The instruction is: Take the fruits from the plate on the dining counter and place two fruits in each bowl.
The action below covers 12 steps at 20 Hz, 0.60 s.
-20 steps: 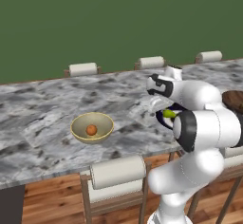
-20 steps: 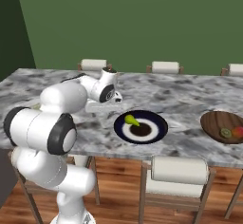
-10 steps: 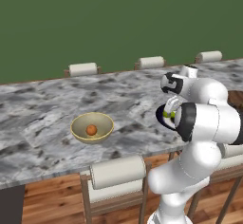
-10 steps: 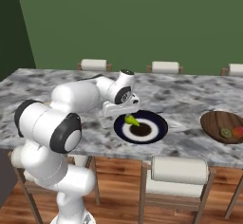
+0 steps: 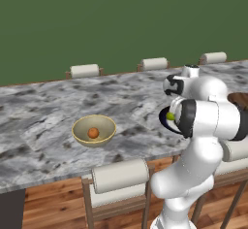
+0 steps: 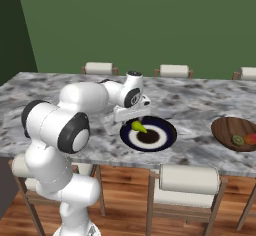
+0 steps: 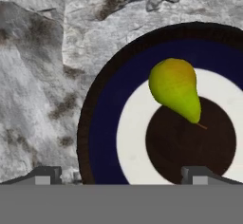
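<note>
Our pincer [image 7: 121, 175] hovers wide open and empty above the plate [image 7: 102, 123], where a firm, smooth pear [image 7: 175, 89] lies; we judge its fat belly the surest hold.

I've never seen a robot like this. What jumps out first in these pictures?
The big white arm bends over the marbled dining counter, its open hand hanging over a dark-rimmed plate with a yellow-green pear on it. To one side, a tan bowl holds an orange fruit.
</note>
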### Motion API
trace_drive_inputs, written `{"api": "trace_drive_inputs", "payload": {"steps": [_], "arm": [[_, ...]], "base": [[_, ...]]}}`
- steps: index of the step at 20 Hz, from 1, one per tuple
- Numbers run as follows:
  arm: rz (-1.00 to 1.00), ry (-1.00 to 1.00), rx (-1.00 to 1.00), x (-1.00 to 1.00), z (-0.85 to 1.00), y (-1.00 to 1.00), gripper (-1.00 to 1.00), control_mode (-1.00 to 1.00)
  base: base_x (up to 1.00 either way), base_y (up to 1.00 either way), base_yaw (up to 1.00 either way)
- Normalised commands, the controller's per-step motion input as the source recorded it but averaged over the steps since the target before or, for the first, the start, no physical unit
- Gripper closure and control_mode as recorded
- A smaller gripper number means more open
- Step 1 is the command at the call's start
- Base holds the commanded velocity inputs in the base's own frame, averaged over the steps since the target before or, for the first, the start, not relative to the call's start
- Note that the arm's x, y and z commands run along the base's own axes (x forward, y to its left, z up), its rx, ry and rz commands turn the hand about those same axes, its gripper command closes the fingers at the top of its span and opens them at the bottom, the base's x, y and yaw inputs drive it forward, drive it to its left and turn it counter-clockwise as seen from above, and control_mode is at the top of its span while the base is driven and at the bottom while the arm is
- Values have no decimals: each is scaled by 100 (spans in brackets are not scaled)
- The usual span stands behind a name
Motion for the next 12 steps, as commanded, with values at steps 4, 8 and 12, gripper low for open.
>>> {"api": "trace_drive_inputs", "payload": {"steps": [4, 8, 12], "arm": [[4, -6, 0, 33, -31, -26, -100, -100], [1, -2, -1, 44, -17, -17, -100, -100], [0, 4, -2, 29, -1, 0, -100, -100]], "base": [[0, 0, 0], [0, 0, 0], [0, 0, 0]]}}
